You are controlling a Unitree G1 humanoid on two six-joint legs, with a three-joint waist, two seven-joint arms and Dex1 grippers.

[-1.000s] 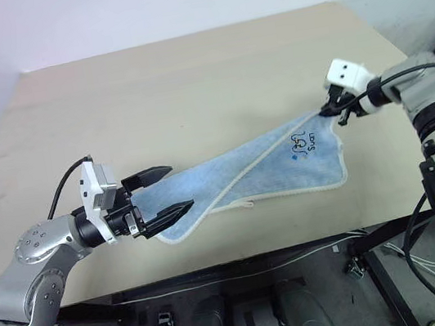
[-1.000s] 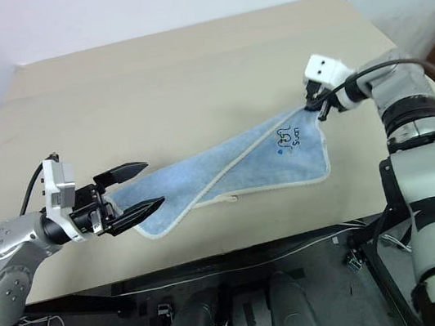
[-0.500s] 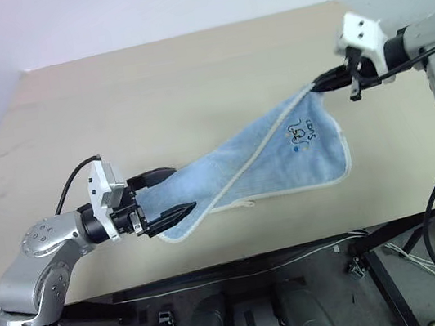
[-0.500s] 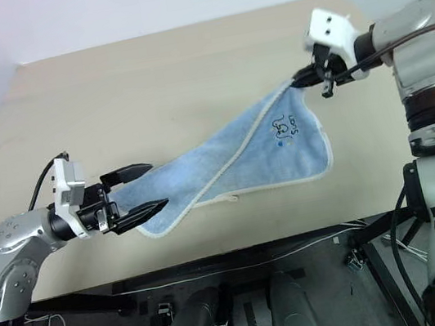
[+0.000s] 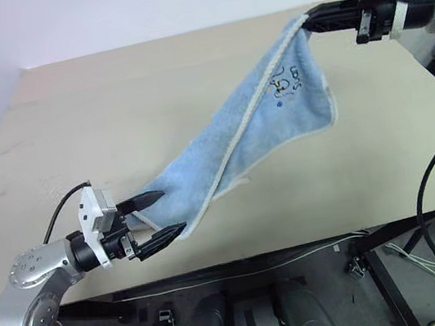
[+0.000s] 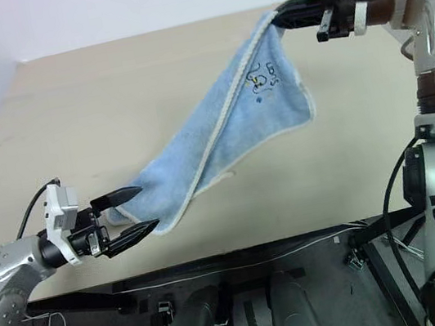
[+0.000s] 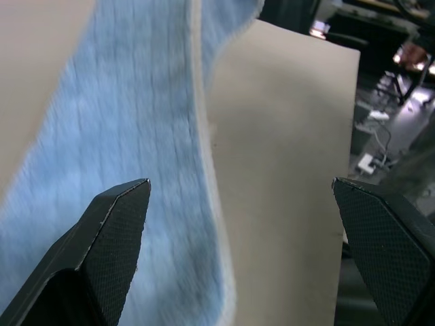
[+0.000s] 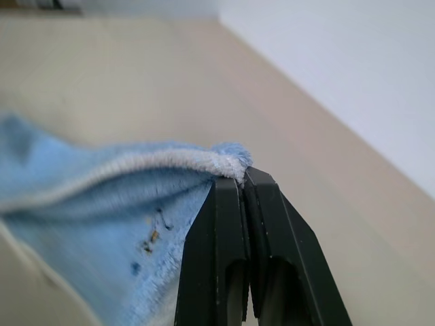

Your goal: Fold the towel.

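Observation:
The light blue towel hangs in the air by one corner, white edging along its sides and a small dark logo near the top. My right gripper is shut on that top corner, high over the table's far right. The towel slopes down to the left, and its lowest end rests near the table's front edge. My left gripper stands open there, its fingers above that low end without closing on it. In the left wrist view the towel lies only partly between the open fingers.
The beige table stretches wide behind and to the left of the towel. A white wall lies past the far edge. Cables and dark frame parts show below the table's front edge.
My right gripper has risen with the towel's corner, lifting most of the cloth off the table. My left gripper sank slightly toward the front edge, still open.

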